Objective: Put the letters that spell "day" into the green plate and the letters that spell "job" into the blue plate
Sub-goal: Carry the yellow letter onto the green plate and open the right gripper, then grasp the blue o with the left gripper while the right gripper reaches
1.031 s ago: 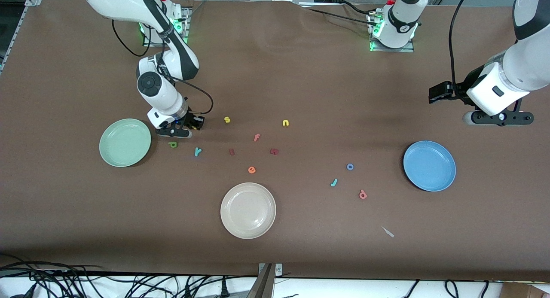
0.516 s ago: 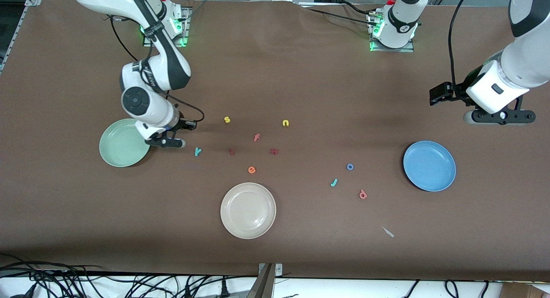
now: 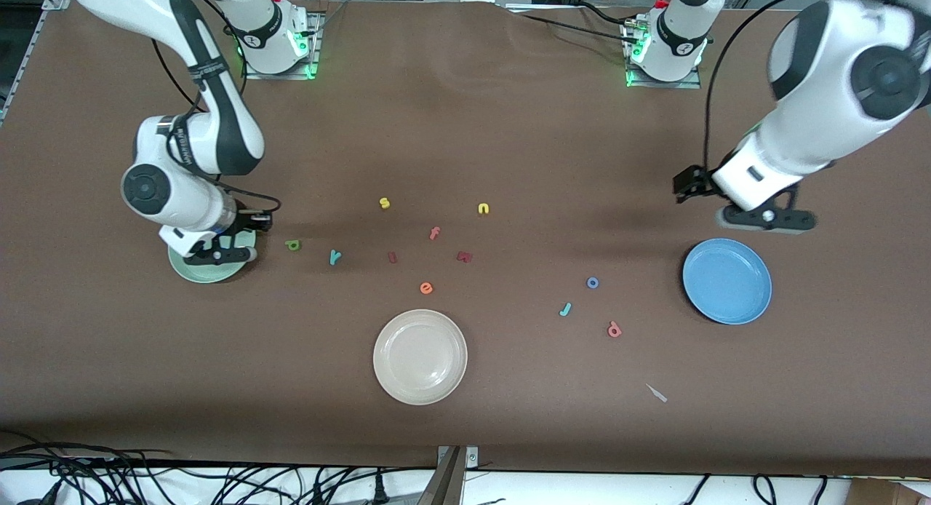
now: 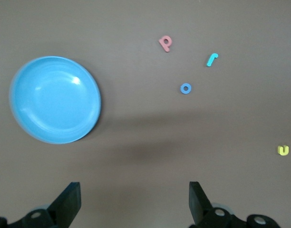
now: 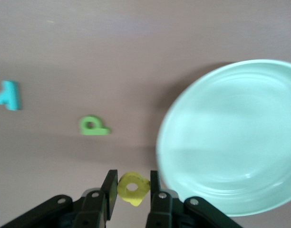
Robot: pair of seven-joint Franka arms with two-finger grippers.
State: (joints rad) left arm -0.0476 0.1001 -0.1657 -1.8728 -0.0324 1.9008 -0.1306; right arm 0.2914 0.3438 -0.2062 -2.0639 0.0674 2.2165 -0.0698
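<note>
My right gripper (image 3: 217,256) hangs over the rim of the green plate (image 3: 207,273), shut on the yellow a (image 5: 132,189). In the right wrist view the green plate (image 5: 231,137) lies beside my right gripper (image 5: 132,183). The olive-green d (image 3: 293,245) and teal y (image 3: 334,257) lie on the table beside the plate, toward the middle. My left gripper (image 3: 764,218) is open and empty over bare table beside the blue plate (image 3: 727,281). The blue o (image 3: 593,282), teal j (image 3: 565,310) and pink b (image 3: 614,330) lie near that plate, also shown in the left wrist view: o (image 4: 185,88), j (image 4: 212,59), b (image 4: 165,43).
A cream plate (image 3: 420,356) sits nearer the front camera at mid-table. Loose letters lie around the middle: yellow s (image 3: 385,203), yellow n (image 3: 484,209), pink f (image 3: 434,233), orange e (image 3: 426,288) and two dark red ones (image 3: 392,257). A small pale sliver (image 3: 657,393) lies near the b.
My right arm has carried the yellow a from beside the d over to the green plate's rim. My left arm has swung in toward the blue plate.
</note>
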